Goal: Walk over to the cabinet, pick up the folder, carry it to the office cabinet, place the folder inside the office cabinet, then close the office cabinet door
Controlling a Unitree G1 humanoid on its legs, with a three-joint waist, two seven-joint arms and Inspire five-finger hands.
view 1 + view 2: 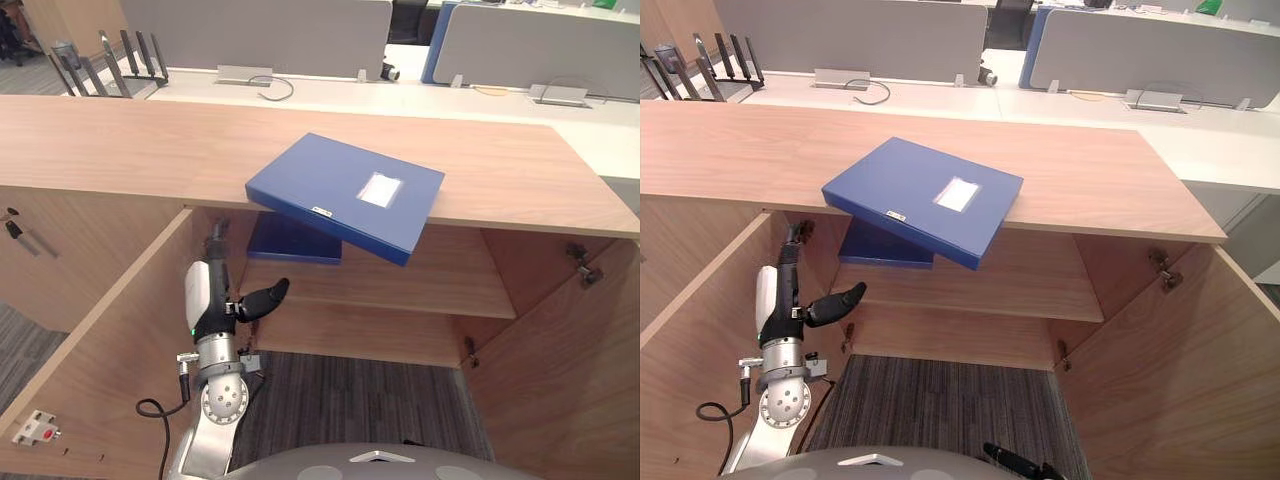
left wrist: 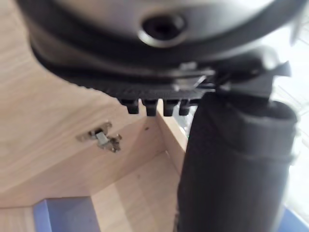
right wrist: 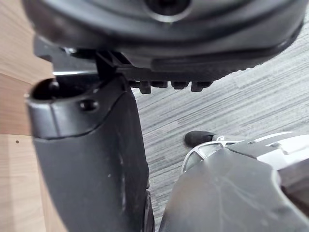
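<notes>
Left hand (image 1: 213, 300) points forward beside the cabinet door (image 1: 110, 350) — fingers (image 1: 216, 245) straight, holding nothing (folder (image 1: 345, 195) lies above).

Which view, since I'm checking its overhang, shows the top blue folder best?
Left eye view: the whole folder shows, one corner overhanging the cabinet top. Right eye view matches; left wrist view catches unclear blue slivers.

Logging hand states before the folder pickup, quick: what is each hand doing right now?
Left hand: open, fingers straight, holding nothing.
Right hand: open, holding nothing.
</notes>
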